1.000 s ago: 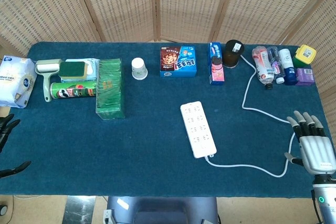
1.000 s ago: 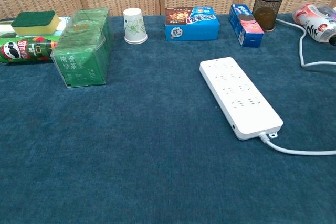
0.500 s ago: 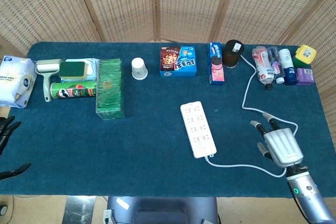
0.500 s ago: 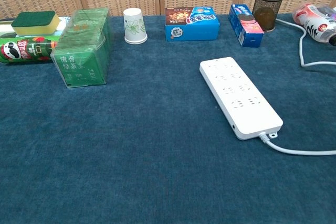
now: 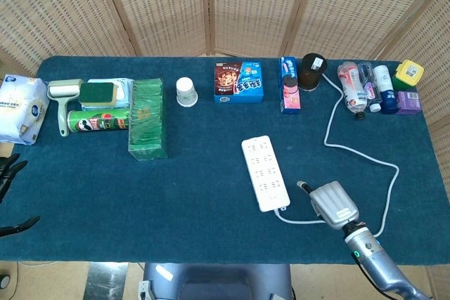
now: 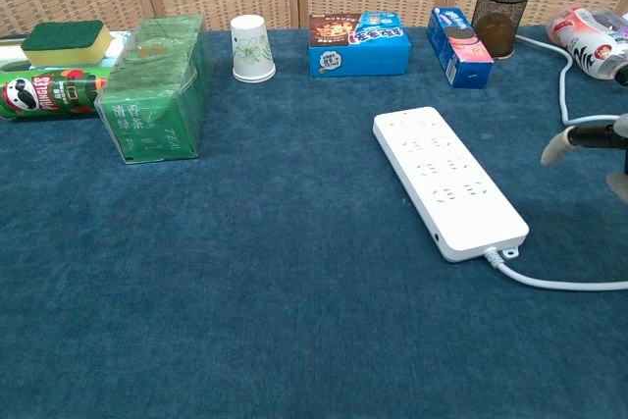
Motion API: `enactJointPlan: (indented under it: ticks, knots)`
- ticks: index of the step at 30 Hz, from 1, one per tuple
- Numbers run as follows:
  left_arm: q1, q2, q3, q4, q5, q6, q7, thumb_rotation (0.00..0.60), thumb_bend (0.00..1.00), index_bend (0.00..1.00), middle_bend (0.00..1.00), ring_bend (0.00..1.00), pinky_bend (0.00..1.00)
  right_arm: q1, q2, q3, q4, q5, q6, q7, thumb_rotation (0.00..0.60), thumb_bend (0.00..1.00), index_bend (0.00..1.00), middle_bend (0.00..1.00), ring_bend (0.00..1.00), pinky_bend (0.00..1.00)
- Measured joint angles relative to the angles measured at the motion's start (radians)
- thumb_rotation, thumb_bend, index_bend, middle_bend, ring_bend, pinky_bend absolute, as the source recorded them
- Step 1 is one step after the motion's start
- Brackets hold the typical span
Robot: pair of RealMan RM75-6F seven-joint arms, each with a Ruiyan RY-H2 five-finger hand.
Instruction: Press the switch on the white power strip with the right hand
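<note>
The white power strip (image 5: 265,173) (image 6: 448,180) lies flat mid-table, its cord (image 5: 365,156) leaving the near end and looping right. A small dark spot (image 6: 435,236) shows on its side by the cord end. My right hand (image 5: 332,204) hovers just right of that end, back up, fingers curled in, one finger (image 5: 304,187) pointing at the strip. It holds nothing and stands apart from the strip. In the chest view only a finger and a bit of the hand poke in at the right edge. My left hand (image 5: 8,172) hangs off the table's left edge, fingers apart.
A green tea box (image 5: 148,117), a Pringles can (image 5: 98,120), a sponge (image 5: 98,92) and a tissue pack (image 5: 17,109) sit at the left. Along the back stand a paper cup (image 5: 185,92), a biscuit box (image 5: 239,81), a blue box (image 5: 289,84), a mesh holder (image 5: 312,70) and bottles (image 5: 362,88).
My right hand has swept left from the table's right edge to the strip's cord end, curling its fingers with one left pointing. Its fingertip now shows in the chest view.
</note>
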Motion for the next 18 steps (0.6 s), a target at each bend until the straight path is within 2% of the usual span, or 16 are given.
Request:
enactJointPlan:
  ticks: [6, 18]
  knots:
    - [0.001, 0.002, 0.0, 0.001, -0.002, 0.003, 0.0, 0.6, 0.12, 0.0, 0.0, 0.0, 0.0, 0.031, -0.033, -0.003, -0.039, 0.036, -0.029, -0.072, 0.6, 0.76, 0.23, 0.97, 1.0, 1.0]
    - [0.005, 0.003, 0.002, -0.006, -0.007, 0.006, 0.006, 0.6, 0.12, 0.0, 0.0, 0.0, 0.0, 0.086, -0.093, -0.02, -0.056, 0.078, -0.079, -0.14, 0.6, 0.77, 0.25, 0.97, 1.0, 1.0]
